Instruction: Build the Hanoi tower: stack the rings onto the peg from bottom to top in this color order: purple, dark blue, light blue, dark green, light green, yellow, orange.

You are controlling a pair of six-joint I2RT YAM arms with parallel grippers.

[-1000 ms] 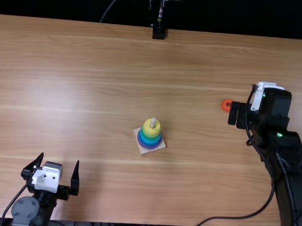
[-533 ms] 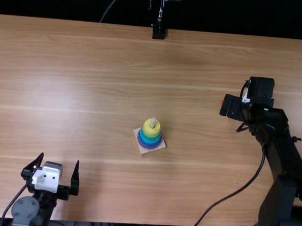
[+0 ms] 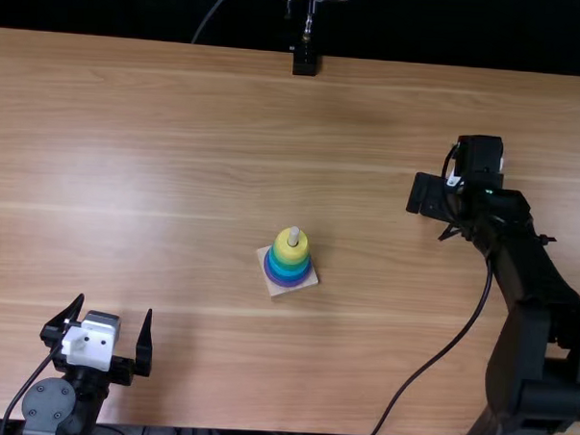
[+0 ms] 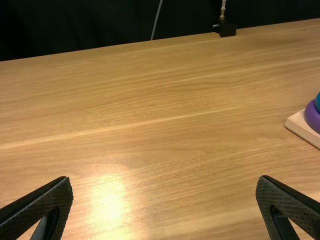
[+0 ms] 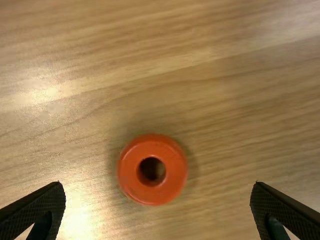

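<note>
In the top view, the wooden base point(image 3: 277, 290) near the middle carries a stack with purple at the bottom, blue and green bands above and a yellow ring point(image 3: 283, 249) uppermost. The pale peg point(image 3: 294, 234) pokes out of it. My right gripper point(image 3: 426, 196) hangs over the right part of the table. In the right wrist view the orange ring point(image 5: 175, 171) lies flat between the open fingers of my right gripper point(image 5: 157, 185), untouched. My left gripper point(image 3: 115, 306) stands open and holds nothing at lower left; the left wrist view shows my left gripper point(image 4: 165, 181) with fingers wide apart.
A black stand point(image 3: 304, 62) is at the table's far edge. The right arm's cable loops over the table's near right part. The wooden table point(image 3: 177, 155) stretches between the two arms, with the tower's base standing on it.
My right gripper has moved left and somewhat toward the far edge, coming over the orange ring, which was visible beside it before. The left arm and the tower have stayed still.
</note>
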